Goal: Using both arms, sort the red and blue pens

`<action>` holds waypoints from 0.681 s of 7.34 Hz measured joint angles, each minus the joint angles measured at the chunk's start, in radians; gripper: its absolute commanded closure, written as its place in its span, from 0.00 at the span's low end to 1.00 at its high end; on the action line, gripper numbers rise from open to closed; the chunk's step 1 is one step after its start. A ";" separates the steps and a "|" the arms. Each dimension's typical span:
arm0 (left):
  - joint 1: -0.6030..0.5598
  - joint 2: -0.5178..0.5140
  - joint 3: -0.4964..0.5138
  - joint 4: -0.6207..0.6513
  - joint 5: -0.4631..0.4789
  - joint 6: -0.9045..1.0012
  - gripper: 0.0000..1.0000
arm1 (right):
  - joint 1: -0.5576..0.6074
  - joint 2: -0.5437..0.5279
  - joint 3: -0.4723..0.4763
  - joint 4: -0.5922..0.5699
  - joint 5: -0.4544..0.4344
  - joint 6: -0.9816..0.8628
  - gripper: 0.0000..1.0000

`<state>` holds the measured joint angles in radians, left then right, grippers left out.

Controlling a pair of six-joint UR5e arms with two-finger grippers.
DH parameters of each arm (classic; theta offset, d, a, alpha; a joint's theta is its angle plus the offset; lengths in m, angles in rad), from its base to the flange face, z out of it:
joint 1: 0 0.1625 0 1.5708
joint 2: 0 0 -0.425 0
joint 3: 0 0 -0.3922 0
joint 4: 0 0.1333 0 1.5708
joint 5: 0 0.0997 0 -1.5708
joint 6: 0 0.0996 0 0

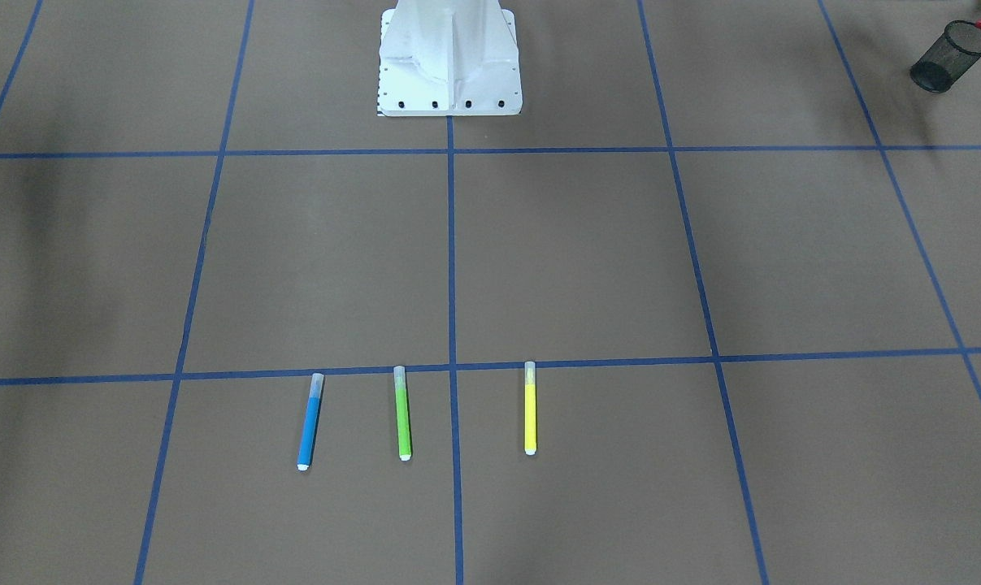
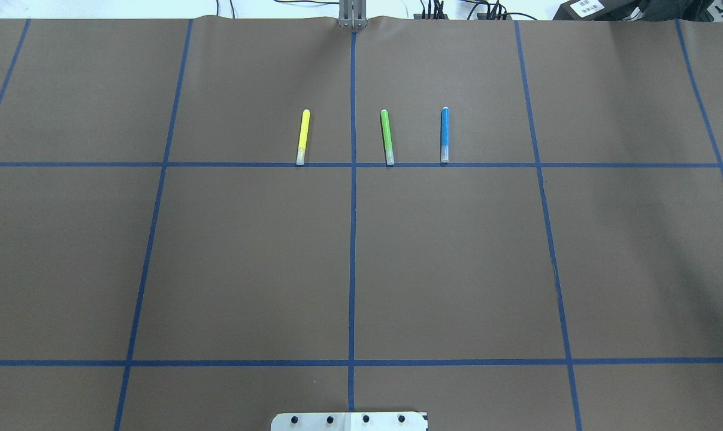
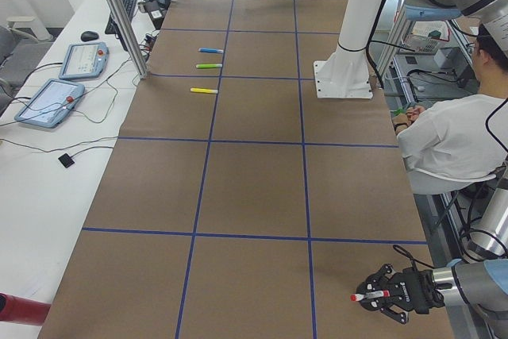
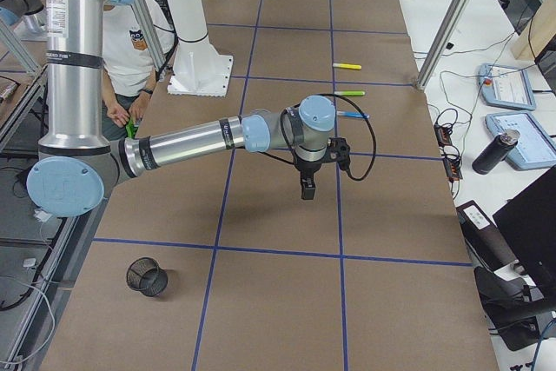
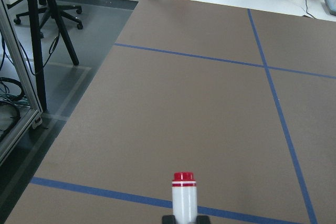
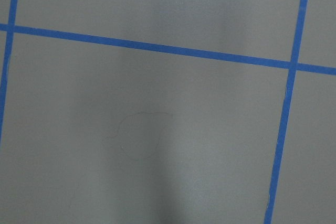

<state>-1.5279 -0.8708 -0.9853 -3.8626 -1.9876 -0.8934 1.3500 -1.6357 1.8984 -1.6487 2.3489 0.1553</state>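
Red pen [image 5: 184, 199] — pinched between left fingers [image 3: 377, 283], cap jutting ahead | right fingers [image 4: 306, 190] — spread wide, empty

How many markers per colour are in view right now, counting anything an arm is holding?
blue marker: 1
green marker: 1
yellow marker: 1
red-capped marker: 1, held in the left gripper
Total: 4
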 measured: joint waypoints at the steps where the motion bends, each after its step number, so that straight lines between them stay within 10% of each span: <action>1: 0.000 0.000 0.011 -0.005 -0.005 -0.034 1.00 | 0.000 -0.001 0.000 0.000 0.000 0.001 0.00; 5: 0.000 -0.001 0.022 -0.045 -0.041 0.127 1.00 | 0.000 -0.004 -0.001 0.000 0.000 0.000 0.00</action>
<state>-1.5280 -0.8723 -0.9633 -3.9074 -2.0282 -0.7666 1.3499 -1.6394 1.8974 -1.6487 2.3488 0.1550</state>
